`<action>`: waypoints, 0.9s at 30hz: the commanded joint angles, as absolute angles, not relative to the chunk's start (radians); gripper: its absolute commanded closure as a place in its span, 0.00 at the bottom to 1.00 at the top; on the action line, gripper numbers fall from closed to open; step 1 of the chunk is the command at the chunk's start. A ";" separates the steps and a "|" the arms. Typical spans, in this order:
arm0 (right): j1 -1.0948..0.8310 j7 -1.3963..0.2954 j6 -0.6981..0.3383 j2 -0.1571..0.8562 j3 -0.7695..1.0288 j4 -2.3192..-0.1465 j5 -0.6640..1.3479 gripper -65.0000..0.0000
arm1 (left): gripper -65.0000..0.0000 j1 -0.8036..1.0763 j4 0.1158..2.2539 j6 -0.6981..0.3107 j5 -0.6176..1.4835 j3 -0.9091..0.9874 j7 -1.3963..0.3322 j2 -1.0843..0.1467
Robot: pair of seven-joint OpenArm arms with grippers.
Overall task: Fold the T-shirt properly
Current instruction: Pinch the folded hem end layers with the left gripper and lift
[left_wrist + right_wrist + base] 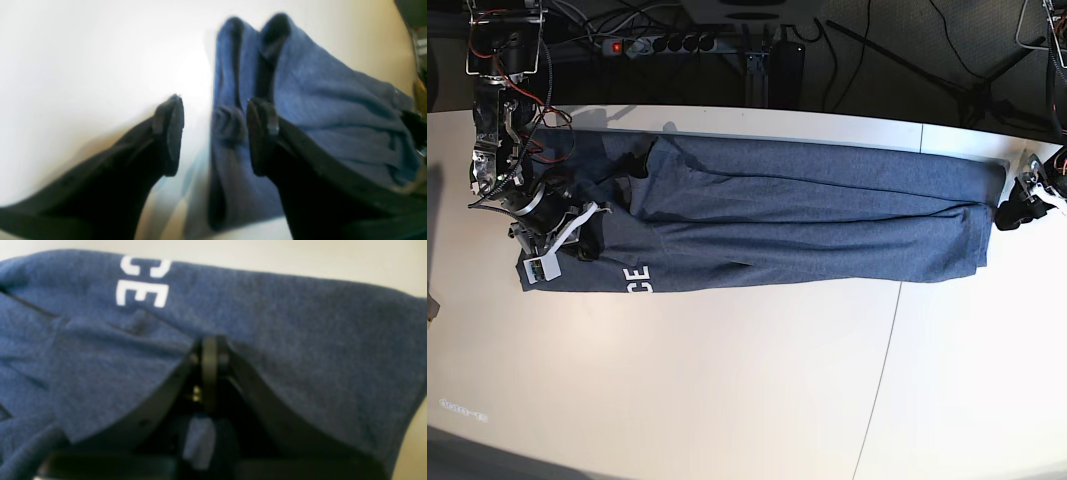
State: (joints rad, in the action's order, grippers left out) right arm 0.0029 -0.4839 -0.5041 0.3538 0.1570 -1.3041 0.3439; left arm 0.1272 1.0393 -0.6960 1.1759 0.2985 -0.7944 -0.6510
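The blue-grey T-shirt (807, 215) lies as a long folded band across the far half of the white table (677, 380). White letters "CE" (637, 280) show near its left end. My right gripper (582, 235) is at that left end. In the right wrist view it (210, 348) is shut, with the T-shirt (300, 323) bunched at its tips below the letters (143, 283). My left gripper (1012, 212) is at the band's right end. In the left wrist view it (215, 133) is open, straddling the edge of the T-shirt (317, 100).
Behind the table's far edge are a power strip (657, 43), cables and stands. A seam (887, 350) runs across the tabletop right of centre. The tabletop's near half shows bare white surface.
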 commanded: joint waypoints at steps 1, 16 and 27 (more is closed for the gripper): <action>0.005 -0.536 -0.577 0.368 0.163 -1.303 0.315 1.00 | 0.48 0.119 1.047 -0.698 1.176 0.307 -0.760 -0.677; 0.005 -0.562 -0.578 0.368 0.162 -1.303 0.371 1.00 | 0.31 0.114 1.048 -0.698 1.484 0.307 -1.137 -0.683; 0.005 -0.584 -0.580 0.368 0.162 -1.303 0.371 1.00 | 0.31 0.067 1.048 -0.698 1.447 0.306 -1.126 -0.693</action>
